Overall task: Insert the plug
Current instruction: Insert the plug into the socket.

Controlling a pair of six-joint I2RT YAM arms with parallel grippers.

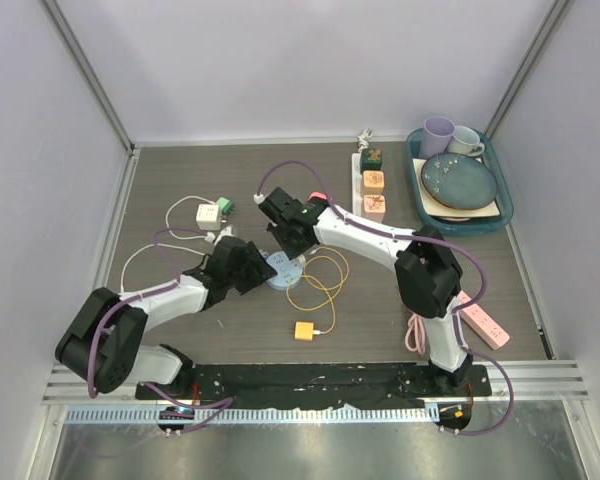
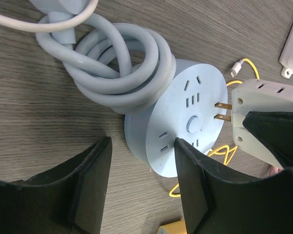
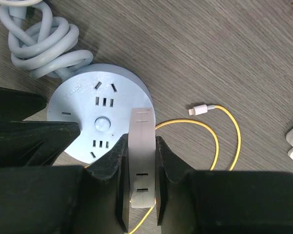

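Grey plug sits clamped in the right gripper over the blue socket, while the left gripper gapes, gripping nothing.

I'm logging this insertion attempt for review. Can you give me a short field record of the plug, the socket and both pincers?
Socket: round pale-blue plastic power socket, lying flat, its coiled cable beside it
Plug: grey-white two-prong plastic plug, brass prongs bare at the socket's edge, not inserted
Right pincer: shut on the plug
Left pincer: open at the socket's rim, nothing held
Nearby: yellow charging cable, loose end unplugged
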